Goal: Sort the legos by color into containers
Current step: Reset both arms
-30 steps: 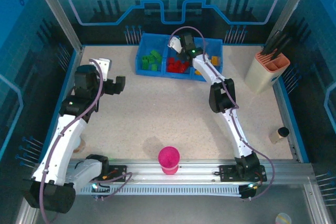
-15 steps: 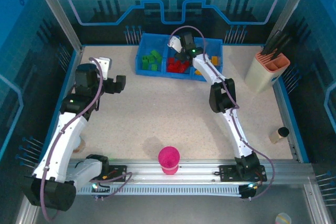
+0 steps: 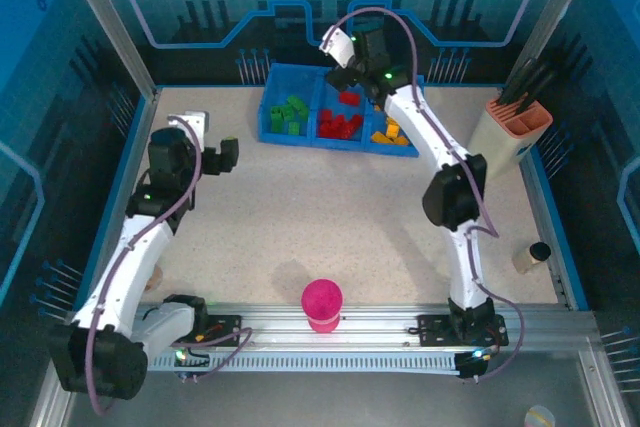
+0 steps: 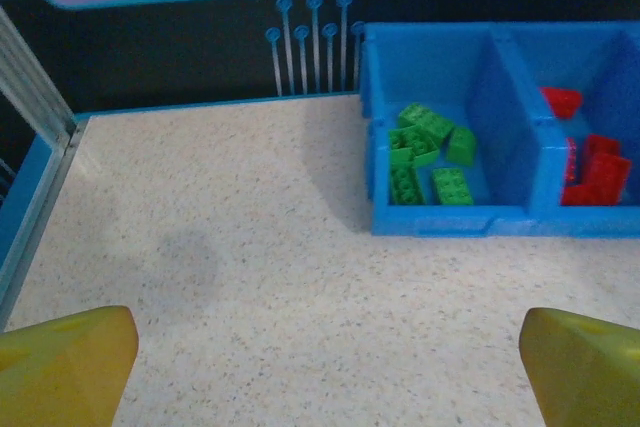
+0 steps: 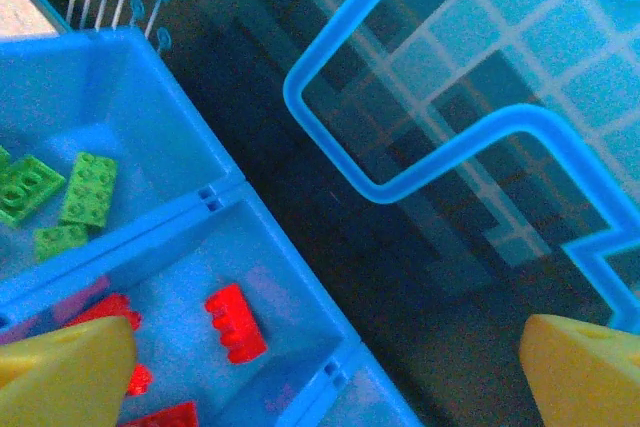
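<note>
Legos (image 3: pixel 340 125) lay in the blue tray (image 3: pixel 266 117) at the far side of the table (image 3: pixel 330 207): green bricks (image 3: pixel 288 114) in the left compartment, red bricks (image 3: pixel 338 127) in the mid compartment, orange/yellow bricks (image 3: pixel 390 133) in the right compartment. We saw no loose brick on the table surface.

Step in hand, our judgement: the close of a drop into the mid compartment. Right gripper (image 5: pixel 322 372) hung above the tray's back edge, jaws wide apart, nothing betw. them. One red brick (image 5: pixel 236 322) lay alone near the back of that compartment, below and to one side of the fingertips, apart from them.

Left gripper (image 4: pixel 322 372) was also spread wide and empty, high over bare table, well short of the tray; green bricks sat ahead of it and to its right.

Next move, our judgement: lift the right arm clear of the tray's back wall w/o clipping it, then check for leftovers. Magenta cup (image 3: pixel 322 304) stood at the near edge; we could not tell whether it held anything. If none remain, sorting appeared approx. complete.
</note>
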Robot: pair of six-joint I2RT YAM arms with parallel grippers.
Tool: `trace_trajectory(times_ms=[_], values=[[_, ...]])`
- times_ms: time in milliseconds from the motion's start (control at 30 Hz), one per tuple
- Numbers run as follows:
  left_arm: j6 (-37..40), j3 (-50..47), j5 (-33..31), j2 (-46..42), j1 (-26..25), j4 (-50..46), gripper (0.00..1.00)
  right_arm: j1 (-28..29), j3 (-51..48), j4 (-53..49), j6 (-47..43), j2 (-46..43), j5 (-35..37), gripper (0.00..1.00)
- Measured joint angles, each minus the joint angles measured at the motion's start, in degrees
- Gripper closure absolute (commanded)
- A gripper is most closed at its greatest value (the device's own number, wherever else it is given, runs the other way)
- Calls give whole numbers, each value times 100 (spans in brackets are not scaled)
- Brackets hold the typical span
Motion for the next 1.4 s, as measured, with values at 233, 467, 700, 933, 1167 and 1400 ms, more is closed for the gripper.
trace_trajectory(times_ms=[233, 467, 700, 933, 1167, 1400], values=[[-343, -1888, -68, 935, 708, 2485, 1, 109, -3169, 699, 828, -2149, 52, 0], [-664, -2531, -59, 1266, 780, 3810, 1, 105, -5617, 1497, 1681, -3370, 57, 0], [-883, -2769, 212, 1270, 778, 4566, 1, -83, -7143, 2129, 2284, -4260, -28, 0], [-942, -3403, 647, 2221, 778, 6172, 1, -378, -8159, 2461, 2820, -5515, -656, 0], [-647, -3410, 678, 3060, 345, 6876, 1, -398, -9151, 2557, 2988, -6909, -651, 0], [-415, -2881, 481, 3058, 122, 6487, 1, -675, -10061, 3034, 2870, -7180, -409, 0]])
